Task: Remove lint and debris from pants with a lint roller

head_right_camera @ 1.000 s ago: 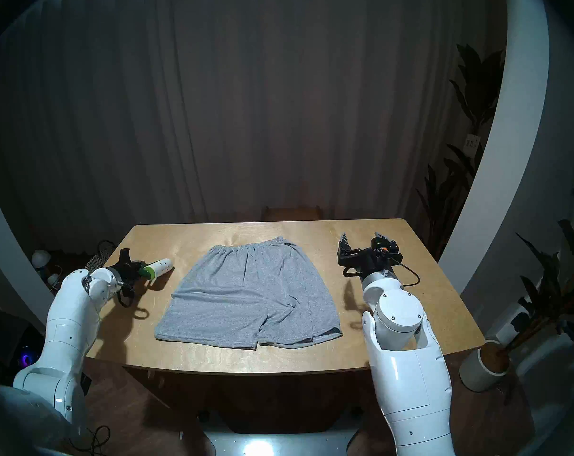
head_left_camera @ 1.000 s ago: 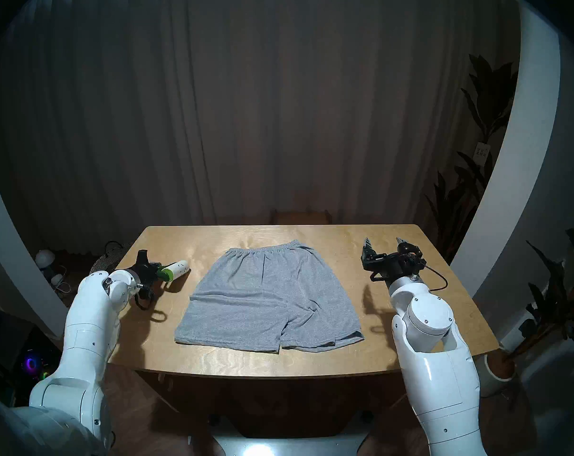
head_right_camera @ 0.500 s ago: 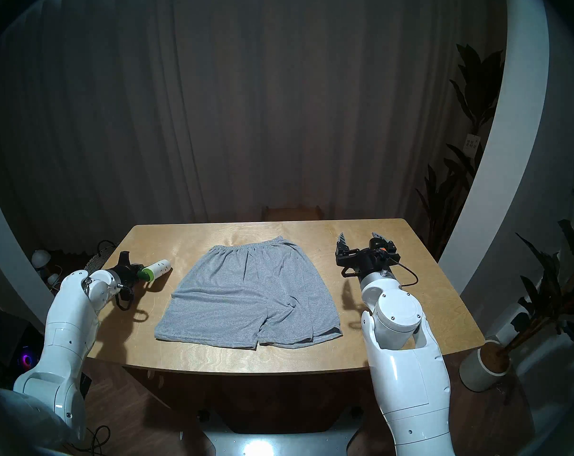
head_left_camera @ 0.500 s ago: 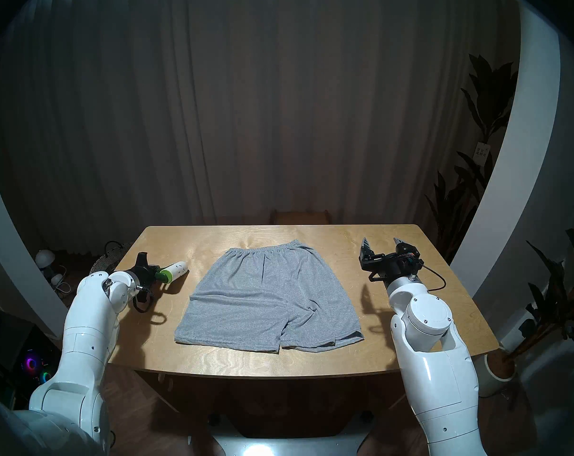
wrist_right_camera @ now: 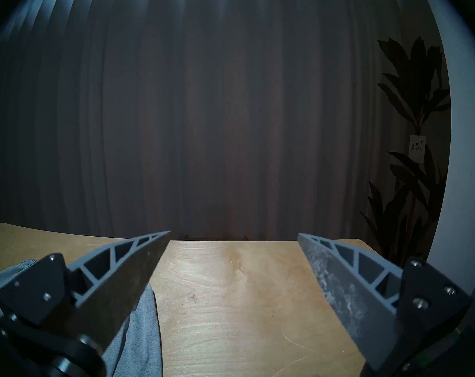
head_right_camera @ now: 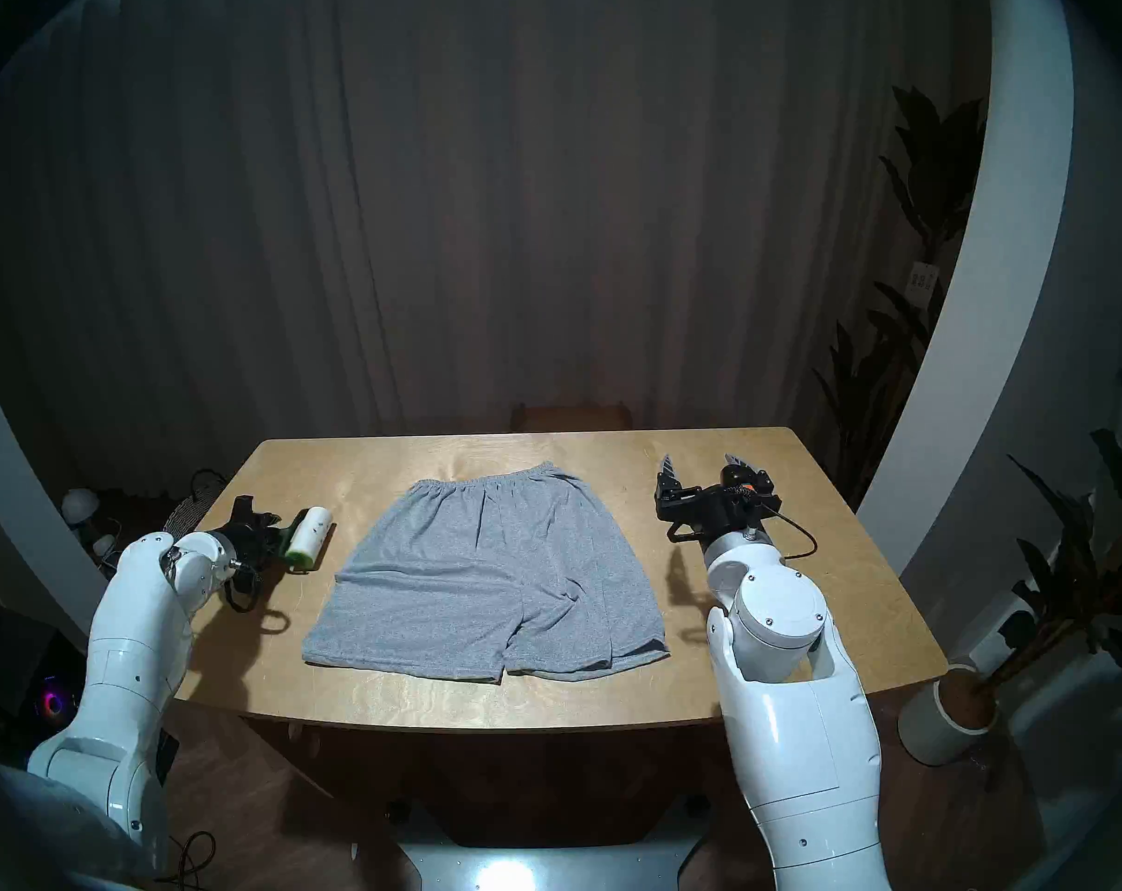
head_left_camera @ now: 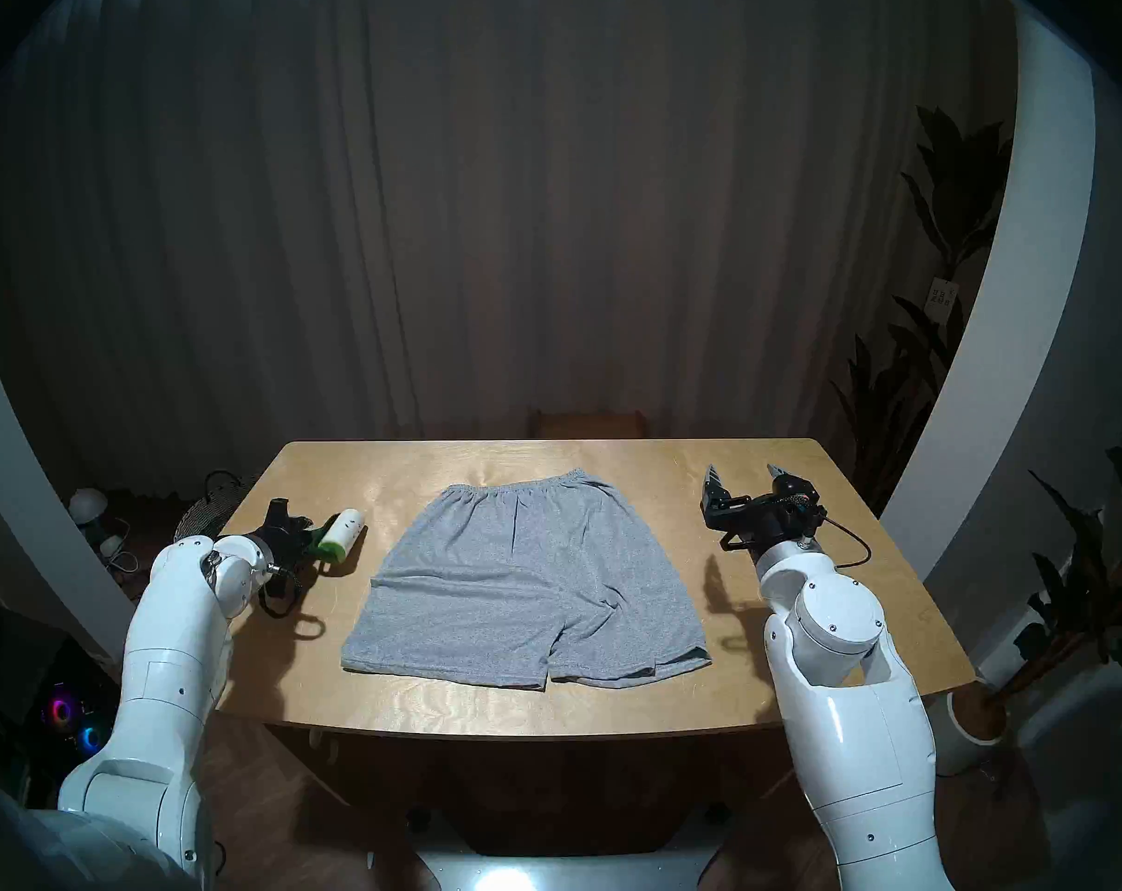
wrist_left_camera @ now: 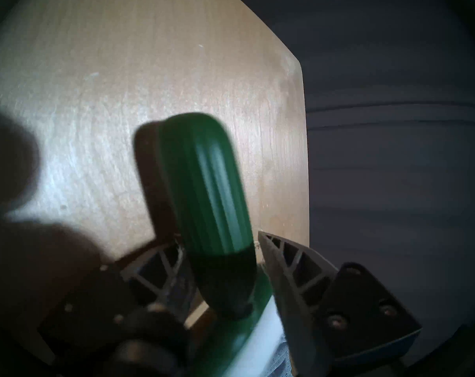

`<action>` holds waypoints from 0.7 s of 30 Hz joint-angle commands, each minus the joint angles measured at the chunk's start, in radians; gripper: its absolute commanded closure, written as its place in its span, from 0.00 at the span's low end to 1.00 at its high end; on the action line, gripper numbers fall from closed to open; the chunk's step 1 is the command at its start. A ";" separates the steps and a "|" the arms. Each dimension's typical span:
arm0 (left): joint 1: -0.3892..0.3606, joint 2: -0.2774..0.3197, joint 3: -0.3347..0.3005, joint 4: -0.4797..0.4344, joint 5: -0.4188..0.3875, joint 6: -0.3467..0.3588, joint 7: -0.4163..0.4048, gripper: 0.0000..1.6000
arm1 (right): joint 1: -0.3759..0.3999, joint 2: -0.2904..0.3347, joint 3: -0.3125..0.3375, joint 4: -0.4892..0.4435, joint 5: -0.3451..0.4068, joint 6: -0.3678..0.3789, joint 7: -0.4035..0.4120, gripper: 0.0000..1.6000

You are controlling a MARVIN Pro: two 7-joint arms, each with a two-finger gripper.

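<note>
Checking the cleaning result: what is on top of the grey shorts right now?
Nothing shows on the shorts; no specks are visible from the head views. The lint roller lies on the table beside them. Their underside is hidden.

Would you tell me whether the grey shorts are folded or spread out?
Spread out: the shorts lie flat on the table, waistband and both legs showing.

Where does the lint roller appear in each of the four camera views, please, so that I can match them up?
Head stereo left: lint roller at the table's left side, left of the shorts.
Head stereo right: the same spot.
Left wrist: green handle fills the centre, blurred, between the fingers.
Right wrist: not in view.
Shared landmark: the wooden table, seen in all four views.
</note>
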 commanded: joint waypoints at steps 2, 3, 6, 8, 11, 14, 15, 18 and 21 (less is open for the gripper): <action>0.029 0.006 -0.012 -0.038 -0.004 -0.002 0.006 0.01 | 0.003 0.004 0.002 -0.029 -0.005 -0.010 0.000 0.00; 0.034 0.006 -0.014 -0.045 -0.003 -0.003 0.007 0.02 | 0.003 0.004 0.001 -0.029 -0.006 -0.009 0.000 0.00; 0.054 0.008 -0.025 -0.079 -0.004 -0.011 0.018 0.00 | 0.005 0.004 0.000 -0.029 -0.005 -0.008 0.004 0.00; 0.071 0.009 -0.038 -0.111 -0.011 -0.013 0.034 0.00 | 0.008 0.005 -0.001 -0.023 -0.003 -0.010 0.008 0.00; 0.099 0.010 -0.055 -0.152 -0.014 -0.021 0.051 0.00 | 0.014 0.006 -0.001 -0.009 -0.001 -0.016 0.015 0.00; 0.125 0.006 -0.064 -0.185 -0.012 -0.032 0.069 0.00 | 0.019 0.006 -0.005 -0.015 -0.001 -0.008 0.021 0.00; 0.133 0.005 -0.067 -0.195 -0.013 -0.034 0.072 0.00 | 0.020 0.006 -0.005 -0.015 0.000 -0.008 0.023 0.00; 0.172 0.003 -0.071 -0.250 0.003 -0.057 0.082 0.00 | 0.022 0.008 -0.003 -0.012 0.003 -0.010 0.030 0.00; 0.205 0.006 -0.078 -0.301 0.015 -0.075 0.093 0.00 | 0.024 0.008 0.000 -0.009 0.007 -0.010 0.036 0.00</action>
